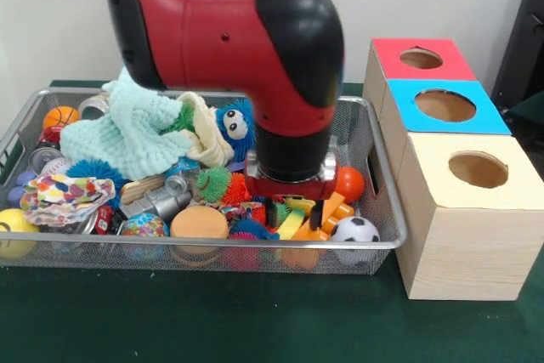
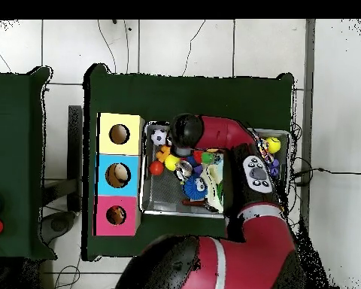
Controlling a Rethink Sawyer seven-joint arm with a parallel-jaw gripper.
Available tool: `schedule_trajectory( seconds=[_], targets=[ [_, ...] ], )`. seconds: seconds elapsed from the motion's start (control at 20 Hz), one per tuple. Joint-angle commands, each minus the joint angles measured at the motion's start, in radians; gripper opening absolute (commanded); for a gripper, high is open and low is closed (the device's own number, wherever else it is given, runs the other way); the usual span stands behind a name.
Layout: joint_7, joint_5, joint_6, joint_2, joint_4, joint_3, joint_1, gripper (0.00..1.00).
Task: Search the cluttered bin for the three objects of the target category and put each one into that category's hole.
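Note:
The silver wire-mesh bin (image 1: 255, 245) is full of clutter. The mint-green waffle cloth (image 1: 127, 135) lies heaped at its far left, with the cream cloth (image 1: 204, 127) against its right side. The polka-dot cloth (image 1: 61, 193) lies at the near left. My gripper (image 1: 289, 195) is down in the clutter at the bin's right-middle, apart from all three cloths. Its tips are in view among the toys. The yellow-faced box's round hole (image 1: 478, 169) is to the right of the bin. It also shows in the overhead view (image 2: 119, 134), where my arm covers most of the bin (image 2: 147, 202).
The blue-faced box (image 1: 444, 105) and the red-faced box (image 1: 421, 59) stand behind the yellow one. Round my gripper lie a soccer ball (image 1: 354, 229), an orange ball (image 1: 348, 183), a blue spiky ball with eyes (image 1: 235, 125), a can (image 1: 161, 201) and yellow blocks (image 1: 293, 223).

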Motion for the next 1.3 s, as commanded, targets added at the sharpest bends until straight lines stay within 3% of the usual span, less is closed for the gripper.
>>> schedule_trajectory(
  seconds=[0.05,0.45,0.95,1.3],
  targets=[
    [-0.224,-0.046,-0.093,-0.169,0.183,0.169,-0.094,1.00],
    [-0.246,-0.057,-0.052,-0.250,0.311,0.244,-0.182,1.00],
    [-0.292,-0.136,0.026,-0.261,0.288,0.252,-0.208,1.00],
    [-0.405,-0.188,0.119,-0.370,0.332,0.264,-0.308,1.00]
  ],
)
